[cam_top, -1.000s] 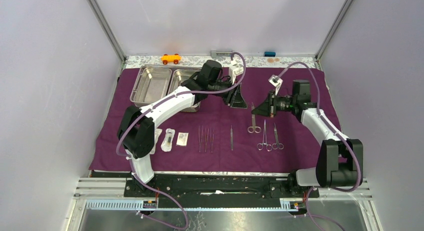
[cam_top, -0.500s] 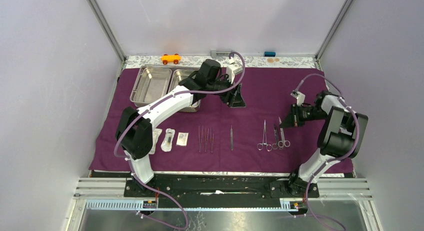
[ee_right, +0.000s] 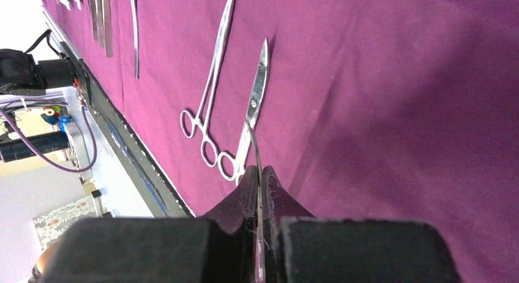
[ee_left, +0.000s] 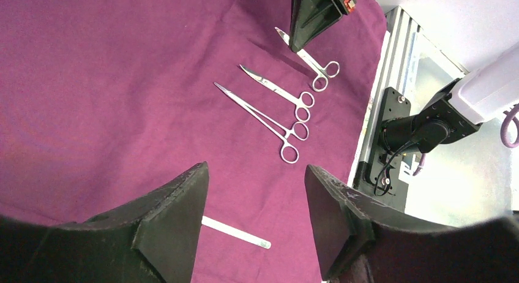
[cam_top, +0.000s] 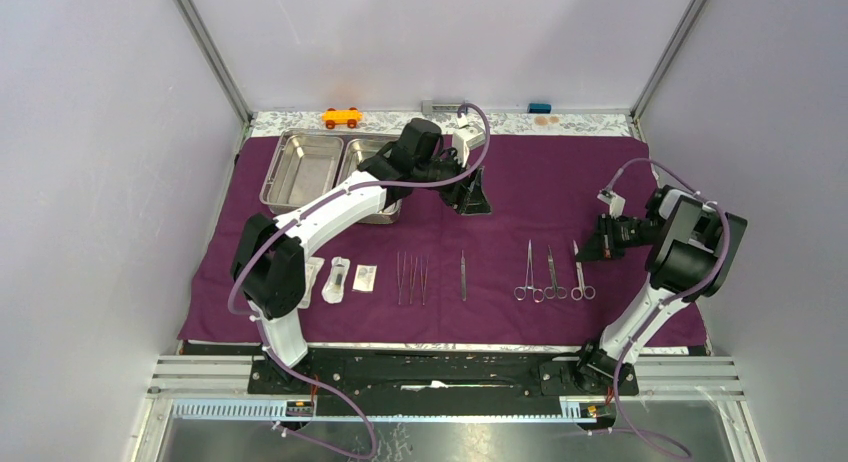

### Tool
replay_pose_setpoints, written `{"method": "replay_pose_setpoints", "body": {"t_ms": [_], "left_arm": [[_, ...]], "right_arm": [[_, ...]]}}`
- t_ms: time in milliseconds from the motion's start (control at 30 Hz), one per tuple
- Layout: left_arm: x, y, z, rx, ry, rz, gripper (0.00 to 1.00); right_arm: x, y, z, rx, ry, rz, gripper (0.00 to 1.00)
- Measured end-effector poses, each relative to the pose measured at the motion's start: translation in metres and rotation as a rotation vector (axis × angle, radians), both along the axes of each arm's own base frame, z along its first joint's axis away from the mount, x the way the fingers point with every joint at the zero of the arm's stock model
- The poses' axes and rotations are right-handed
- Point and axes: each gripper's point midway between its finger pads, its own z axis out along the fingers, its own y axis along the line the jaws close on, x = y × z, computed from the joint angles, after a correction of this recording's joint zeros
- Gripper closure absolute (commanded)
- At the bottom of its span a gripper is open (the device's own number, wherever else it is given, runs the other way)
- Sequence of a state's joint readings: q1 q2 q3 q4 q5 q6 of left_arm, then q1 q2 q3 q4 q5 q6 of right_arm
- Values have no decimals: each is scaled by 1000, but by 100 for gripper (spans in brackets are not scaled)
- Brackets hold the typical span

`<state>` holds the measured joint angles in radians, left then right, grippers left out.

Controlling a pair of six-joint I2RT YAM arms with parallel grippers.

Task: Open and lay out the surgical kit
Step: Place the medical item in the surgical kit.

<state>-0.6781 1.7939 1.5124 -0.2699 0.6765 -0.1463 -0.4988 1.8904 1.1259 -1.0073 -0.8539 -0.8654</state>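
The dark purple cloth [cam_top: 560, 172] lies spread flat. The steel two-compartment tray [cam_top: 272, 177] stands at its back left. Along the front lie small sealed packets [cam_top: 340, 279], thin tweezers [cam_top: 411, 279], a scalpel, one ring-handled forceps [cam_top: 527, 272] and one pair of scissors. My right gripper [cam_top: 600, 244] is shut on the blade end of a third ring-handled instrument [cam_top: 580, 277] at the right end of the row; its steel shows edge-on between the fingers [ee_right: 259, 222]. My left gripper [cam_top: 475, 197] hangs open and empty above the cloth [ee_left: 92, 81], with the scalpel below it.
A small orange toy car [cam_top: 341, 116], a grey piece [cam_top: 440, 105] and a small blue piece [cam_top: 540, 107] sit on the patterned strip behind the cloth. Frame posts rise at both back corners. The black rail [cam_top: 430, 367] runs along the near edge.
My right gripper has carried the ring-handled instrument from the cloth's middle rightward and forward to the right end of the row. The left arm has not moved.
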Motion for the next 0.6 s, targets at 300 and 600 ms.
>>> {"method": "replay_pose_setpoints", "body": {"t_ms": [300,600], "left_arm": [[0,0,0,0,1,0,36],[0,0,0,0,1,0,35]], "right_arm": [[4,-3,-8,18,24,-11,100],[12,-3,-8,34,30,-51,100]]}}
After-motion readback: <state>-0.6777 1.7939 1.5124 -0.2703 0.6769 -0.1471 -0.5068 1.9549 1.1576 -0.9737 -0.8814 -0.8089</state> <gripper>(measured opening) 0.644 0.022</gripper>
